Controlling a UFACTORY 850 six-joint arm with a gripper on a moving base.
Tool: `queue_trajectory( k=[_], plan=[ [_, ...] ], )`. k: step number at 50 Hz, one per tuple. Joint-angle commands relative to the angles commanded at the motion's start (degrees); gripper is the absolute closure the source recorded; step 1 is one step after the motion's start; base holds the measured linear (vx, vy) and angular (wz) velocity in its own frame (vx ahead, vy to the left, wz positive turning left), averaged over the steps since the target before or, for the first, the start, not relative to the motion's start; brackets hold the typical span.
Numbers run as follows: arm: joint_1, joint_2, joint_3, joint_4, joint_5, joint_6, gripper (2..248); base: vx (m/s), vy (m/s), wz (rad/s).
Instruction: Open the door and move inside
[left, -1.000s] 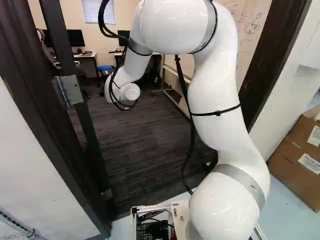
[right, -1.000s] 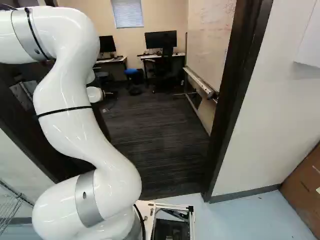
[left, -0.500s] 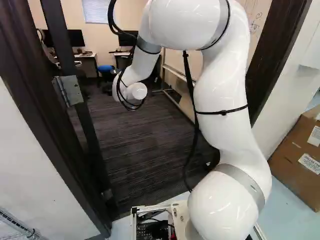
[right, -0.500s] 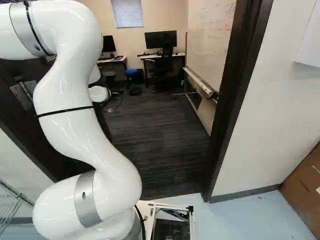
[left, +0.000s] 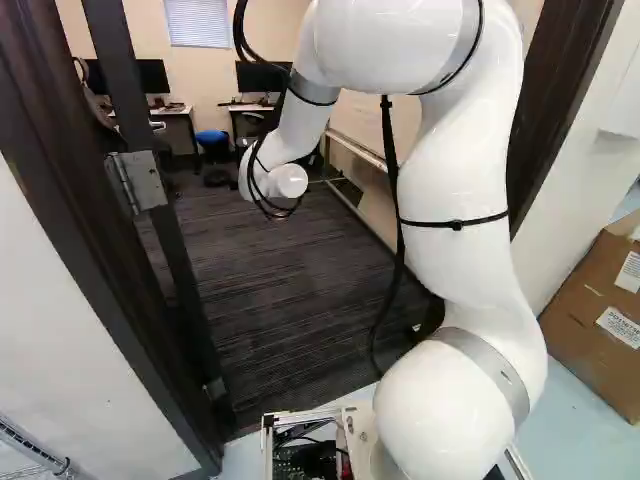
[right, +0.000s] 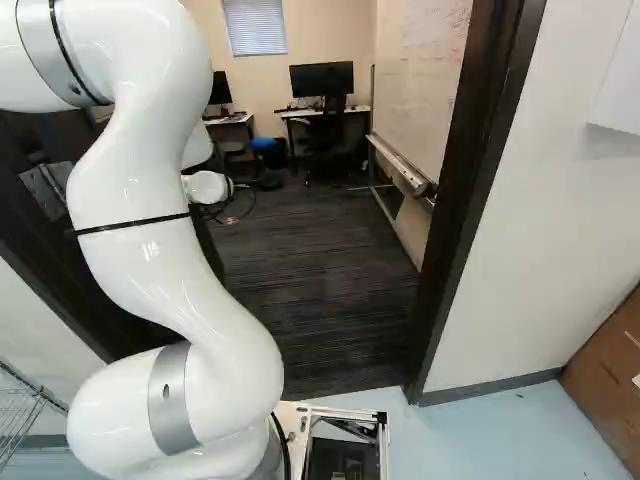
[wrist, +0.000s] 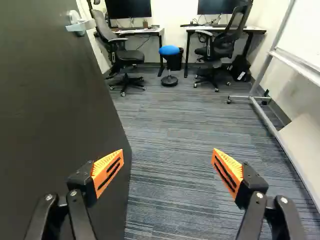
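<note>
1. The door (wrist: 45, 105) stands open into the room, a flat, dark slab with a smooth, matt face. In the wrist view it fills the space beside and behind one finger of the pincer (wrist: 167, 152), and its lower corner comes down to a clean point near that finger's pad.
2. Close to the door's free edge sits a silvery metal handle (wrist: 80, 24), a rounded stub with a straight lever that reaches past that edge.
3. At the left of the left base view, a hinge (left: 138, 182) with squared plates and a thin round barrel joins the door to the dark frame (left: 60, 180). A smaller piece of metal near the frame's foot (left: 215, 388) is perhaps another hinge, though it is too dark to be sure.
4. The pincer is wide open. Its orange pads are wedge-shaped, ribbed and cut with dark slots; striped grey-blue carpet (wrist: 170, 200) shows between them.
5. The white arm (left: 450, 170), glossy and rounded with grey bands, reaches through the doorway, loose black cables looped about its wrist.
6. Beyond, a stool with a domed blue seat (wrist: 169, 50) stands on the carpet, between the facing side edges of two tables. Black monitors (wrist: 129, 8) rise toward the tables' back edges, and mesh-backed chairs (wrist: 117, 45) stand at their front edges.
</note>
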Motion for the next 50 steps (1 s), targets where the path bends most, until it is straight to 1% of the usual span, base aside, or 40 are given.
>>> queue_trajectory(
  k=[3, 26, 38, 50],
  plan=[
    [-0.43, 0.23, 0.30, 0.00, 0.00, 0.00, 3, 0.000, 0.000, 0.000],
    [-1.14, 1.46, 1.82, -0.15, 0.39, 0.00, 3, 0.000, 0.000, 0.000],
    [-2.14, 3.18, 3.96, -0.36, 0.94, 0.00, 3, 0.000, 0.000, 0.000],
    [-3.57, 5.64, 7.02, -0.67, 1.72, 0.00, 3, 0.000, 0.000, 0.000]
  ],
)
